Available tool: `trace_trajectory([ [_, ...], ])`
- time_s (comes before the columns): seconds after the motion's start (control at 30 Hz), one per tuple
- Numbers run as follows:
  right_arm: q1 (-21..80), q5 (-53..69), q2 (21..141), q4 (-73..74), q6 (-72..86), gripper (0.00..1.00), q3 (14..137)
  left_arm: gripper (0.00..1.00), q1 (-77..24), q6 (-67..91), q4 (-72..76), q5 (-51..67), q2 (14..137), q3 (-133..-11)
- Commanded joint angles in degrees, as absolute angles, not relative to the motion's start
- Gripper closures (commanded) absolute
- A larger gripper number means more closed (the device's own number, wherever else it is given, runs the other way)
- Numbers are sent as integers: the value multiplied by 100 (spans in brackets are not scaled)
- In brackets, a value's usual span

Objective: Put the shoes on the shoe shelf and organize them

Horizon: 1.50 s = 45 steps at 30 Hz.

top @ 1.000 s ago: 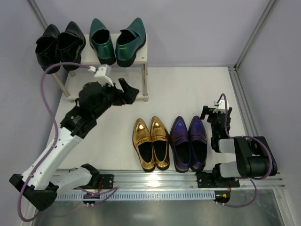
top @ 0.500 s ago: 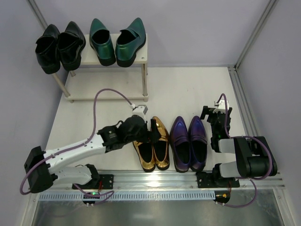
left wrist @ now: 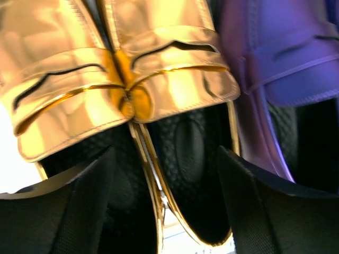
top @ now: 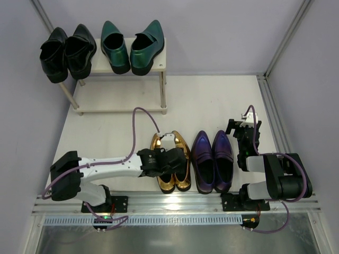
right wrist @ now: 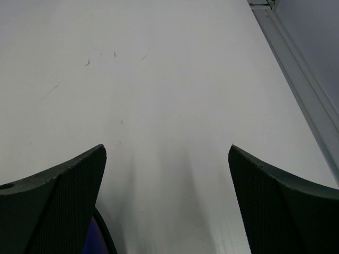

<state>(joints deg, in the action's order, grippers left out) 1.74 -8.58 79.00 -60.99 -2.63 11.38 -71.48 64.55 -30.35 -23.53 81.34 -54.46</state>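
Reaching for the gold shoes (left wrist: 164, 79) with the left hand (left wrist: 167, 203) spread wide and empty, pair directly beneath, touching inner walls between fingers (left wrist: 69, 211). Next, likely: pinching both, lifting toward shelf (top: 116, 95) far ahead.

Gold pair (left wrist: 159, 90): toes lost past the left wrist view's top edge, blurred. Purple shoes (left wrist: 280, 63): cropped at the right edge there — a mere sliver in the right wrist view. From above: left gripper (top: 177, 159) masks the gold middles, fingertips unseen; shoe shelf (top: 159, 58) lower tier partly under its top board
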Motion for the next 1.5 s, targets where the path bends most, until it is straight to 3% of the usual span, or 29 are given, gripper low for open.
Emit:
trace_trajectory([
  [0.0, 158, -809, 7831, -6390, -185, 3, 1178, 26, -7294, 6882, -3453, -2997, 8244, -5783],
  [0.2, 158, -809, 7814, -6390, -185, 3, 1187, 52, -7295, 7048, -3331, -2690, 8683, -5625],
  [0.47, 167, -800, 7831, -6381, -185, 3, 1186, 65, -7295, 7172, -3243, -2795, 8560, -5230],
  [0.6, 158, -800, 7831, -6390, -185, 3, 1178, 100, -7295, 7128, -3339, -2628, 8684, -5229],
  [0.7, 158, -809, 7831, -6390, -185, 3, 1178, 100, -7312, 7189, -3743, -2829, 8465, -5194],
  [1.0, 158, -809, 7822, -6390, -185, 3, 1186, 100, -7330, 7559, -6131, -4726, 6234, -5677],
  [1.2, 167, -809, 7822, -6381, -185, 3, 1178, 100, -7252, 8121, -7707, -6132, 6117, -6214],
  [1.33, 158, -809, 7831, -6390, -184, 3, 1186, 100, -6271, 6439, -6622, -6197, 5697, -5837],
  [1.47, 158, -809, 7822, -6390, -185, 3, 1178, 100, -4705, 4398, -3849, -5214, 5090, -5125],
])
